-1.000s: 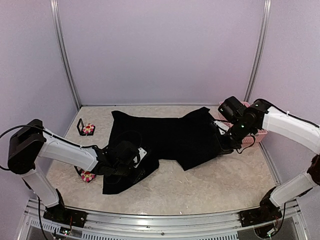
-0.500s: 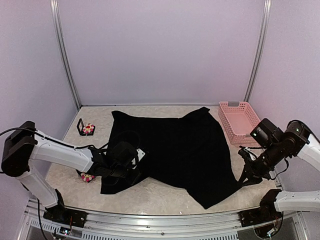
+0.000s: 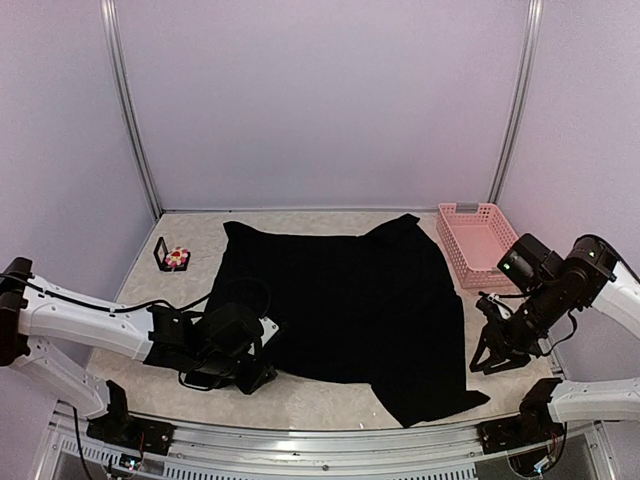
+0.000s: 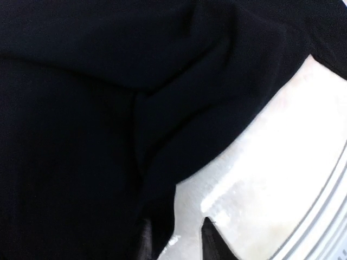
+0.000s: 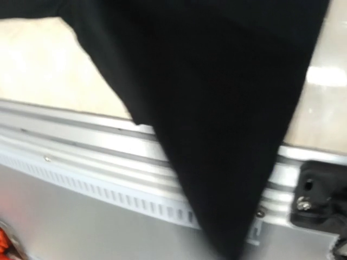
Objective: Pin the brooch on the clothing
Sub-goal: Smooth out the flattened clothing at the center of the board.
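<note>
While the left arm is lying low across the near-left of the table (image 3: pixel 320 400), the left gripper (image 4: pixel 176 246) is sitting right at the near-left hem of the black T-shirt (image 3: pixel 340 300). On the wrist cam its fingertips (image 4: pixel 212 241) are standing apart with bare tabletop showing between them, so it's let go: cloth is brushing by one finger but nothing's getting pinched. Over on the near-right, the right gripper (image 3: pixel 493 358) is hanging well up, off to the right of the shirt's near corner and not touching it as far as I can see. Its wrist view is coming out blurry and isn't showing the fingers, so I honestly can't tell if it's spread or clamped. That view is just showing the shirt's pointy corner aiming at the aluminium rail (image 5: pixel 81 157) along the front edge. The shirt is lying mostly flat, spreading from that near-right corner back to the far left, with some folds bunching by the left gripper. Further back, a pink basket (image 3: pixel 452 248) is sitting just beside the shirt's far-right edge. Way at the far left, the plush flower brooch (image 3: pixel 177 259) is resting on the table just off the shirt, a small black thing (image 3: pixel 160 252) right next to it, and it's not pinned on.
</note>
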Robot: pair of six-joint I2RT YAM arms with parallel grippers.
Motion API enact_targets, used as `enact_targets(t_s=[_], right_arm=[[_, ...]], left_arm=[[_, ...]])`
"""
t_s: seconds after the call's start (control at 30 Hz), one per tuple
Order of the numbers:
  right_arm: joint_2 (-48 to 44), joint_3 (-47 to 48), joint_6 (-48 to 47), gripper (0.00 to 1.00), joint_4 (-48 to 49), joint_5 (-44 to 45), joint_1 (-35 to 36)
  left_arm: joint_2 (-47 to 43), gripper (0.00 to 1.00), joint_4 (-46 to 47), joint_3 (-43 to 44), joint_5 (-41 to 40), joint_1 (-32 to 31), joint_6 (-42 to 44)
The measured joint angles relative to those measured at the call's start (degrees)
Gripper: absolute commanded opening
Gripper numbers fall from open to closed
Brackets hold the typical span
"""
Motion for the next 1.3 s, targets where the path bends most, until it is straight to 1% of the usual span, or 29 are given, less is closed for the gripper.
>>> enact_targets(t_s=[0.1, 0.17, 0.23, 0.27, 0.33, 0.37, 0.4, 0.43, 0.5, 0.57, 0.67, 0.7, 0.77, 0.9, 1.0, 1.13, 1.2, 1.3], right_arm=[[1.8, 5.4, -0.3, 0.41, -0.6, 0.8, 0.0], [3.7, 10.1, -0.5, 0.4, -0.6, 1.9, 0.0], [5.9, 14.6, -0.9, 0.32, -0.5, 3.8, 0.0], [7.6, 17.1, -1.1, 0.27, 0.0, 5.7, 0.0], [10.0, 18.6, -2.1, 0.15, 2.8, 8.5, 0.0], [11.4, 18.3, -2.3, 0.1, 5.1, 9.9, 0.0], [12.9, 17.5, -2.9, 0.05, 7.4, 11.0, 0.0], [14.3, 16.4, -3.4, 0.01, 9.9, 11.8, 0.0], [18.1, 13.0, -4.3, 0.0, 15.9, 13.7, 0.0], [22.5, 9.7, -5.0, 0.0, 21.1, 15.2, 0.0], [28.7, 4.8, -5.4, 0.0, 27.6, 16.8, 0.0], [30.2, 2.7, -5.4, 0.0, 30.0, 17.0, 0.0], [31.8, -1.4, -5.1, 0.0, 33.6, 17.2, 0.0], [33.6, -7.7, -3.8, 0.0, 37.0, 18.1, 0.0], [33.0, -10.4, -2.4, 0.0, 39.2, 18.7, 0.0], [29.6, -14.1, 0.6, 0.0, 41.8, 19.0, 0.1], [27.2, -16.0, 2.4, 0.0, 42.9, 18.9, 0.4], [23.6, -18.6, 5.4, 0.0, 42.1, 18.5, 1.7]], left_arm=[[-1.5, 0.49, -2.8, 0.6, 1.4, -2.1, -0.7], [-2.1, 0.54, -4.9, 2.1, 2.1, -2.8, -0.4], [-3.3, 0.55, -6.0, 3.5, 2.2, -2.8, 0.3], [-4.5, 0.54, -6.2, 4.2, 2.1, -2.6, 0.9], [-7.4, 0.47, -5.6, 5.2, 2.3, -1.0, 1.9], [-8.8, 0.43, -4.7, 5.4, 2.7, 0.8, 2.6], [-9.6, 0.39, -3.6, 5.5, 2.8, 2.9, 3.0], [-10.1, 0.37, -2.0, 5.4, 3.1, 5.7, 3.2], [-9.2, 0.35, 1.9, 5.1, 3.8, 12.1, 3.4], [-6.6, 0.33, 5.2, 4.5, 4.1, 17.0, 3.3], [0.0, 0.32, 9.2, 3.8, 5.0, 21.7, 2.6], [2.3, 0.34, 10.2, 3.6, 5.2, 22.7, 1.9], [6.5, 0.37, 12.4, 2.4, 5.4, 24.3, 0.0], [11.0, 0.39, 15.8, -1.1, 5.2, 26.1, -4.6], [11.0, 0.4, 19.0, -2.5, 4.6, 26.3, -8.0], [9.4, 0.41, 22.2, -5.6, 2.9, 26.3, -10.8], [7.8, 0.41, 22.3, -7.2, 1.6, 26.3, -11.8], [5.5, 0.41, 20.4, -8.6, -0.5, 26.3, -12.6]])
